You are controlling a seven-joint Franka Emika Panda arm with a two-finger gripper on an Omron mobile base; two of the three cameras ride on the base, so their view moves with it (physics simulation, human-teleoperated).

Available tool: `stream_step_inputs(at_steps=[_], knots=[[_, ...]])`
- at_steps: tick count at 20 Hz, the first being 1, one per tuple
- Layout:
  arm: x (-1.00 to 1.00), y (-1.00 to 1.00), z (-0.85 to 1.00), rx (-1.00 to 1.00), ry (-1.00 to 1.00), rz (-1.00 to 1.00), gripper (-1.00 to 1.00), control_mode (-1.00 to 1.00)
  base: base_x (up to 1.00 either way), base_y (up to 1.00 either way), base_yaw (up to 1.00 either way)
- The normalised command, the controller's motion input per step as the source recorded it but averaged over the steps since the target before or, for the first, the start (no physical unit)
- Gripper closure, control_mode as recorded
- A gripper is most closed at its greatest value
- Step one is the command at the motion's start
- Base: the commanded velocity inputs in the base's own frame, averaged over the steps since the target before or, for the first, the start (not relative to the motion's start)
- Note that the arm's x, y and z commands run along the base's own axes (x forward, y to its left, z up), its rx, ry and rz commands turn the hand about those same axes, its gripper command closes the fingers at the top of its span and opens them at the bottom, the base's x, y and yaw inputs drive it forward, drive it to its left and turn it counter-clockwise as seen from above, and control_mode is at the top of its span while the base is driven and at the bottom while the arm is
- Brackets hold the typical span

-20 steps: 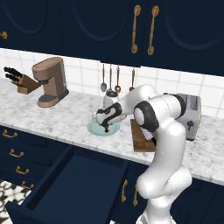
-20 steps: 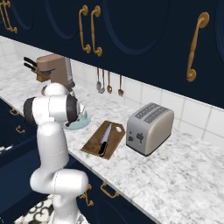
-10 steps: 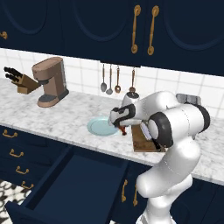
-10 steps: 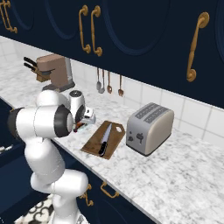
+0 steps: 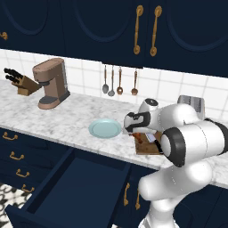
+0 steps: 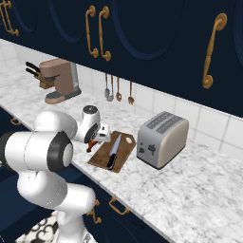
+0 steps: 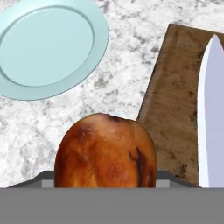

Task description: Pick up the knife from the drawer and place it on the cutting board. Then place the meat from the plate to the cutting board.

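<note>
The grey-white marble counter (image 6: 199,190) runs under navy cabinets, and below it the drawer (image 5: 71,187) stands pulled out with nothing visible inside. From what I see, the first half of the job is done: the knife (image 6: 114,153) lies flat along the cutting board (image 6: 102,159), blade toward the wall. The plate (image 5: 105,128) sits bare on the marble just beside the board. The meat (image 7: 105,153) is up off it, held close in front of the hand camera, so I read the gripper (image 5: 139,133) as closed around the drumstick (the fingertips themselves are hidden behind it, so this is a judgement). In the hand view the meat hangs over bare marble near the board's edge, with the plate on one side and the board and blade on the other. What remains, as I judge it, is carrying it a little further over the wood, clear of the knife, and letting go.
</note>
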Motion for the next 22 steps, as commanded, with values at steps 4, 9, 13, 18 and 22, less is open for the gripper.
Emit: stream_step_inputs(at_steps=[4, 9, 13, 18, 22], knots=[[-0.14, -0.4, 0.0, -0.04, 0.02, 0.1, 1.0, -1.0, 0.0, 0.0, 0.0], [-0.03, -0.14, -0.12, -0.09, 0.01, 0.04, 1.0, -1.0, 0.0, 0.0, 0.0], [-0.14, -0.27, -0.26, -0.05, -0.03, 0.0, 1.0, -1.0, 0.0, 0.0, 0.0], [0.0, -0.15, -0.25, -0.02, 0.0, 0.0, 1.0, -1.0, 0.0, 0.0, 0.0], [0.0, 0.0, -0.28, -0.04, 0.0, 0.0, 1.0, -1.0, 0.0, 0.0, 0.0]])
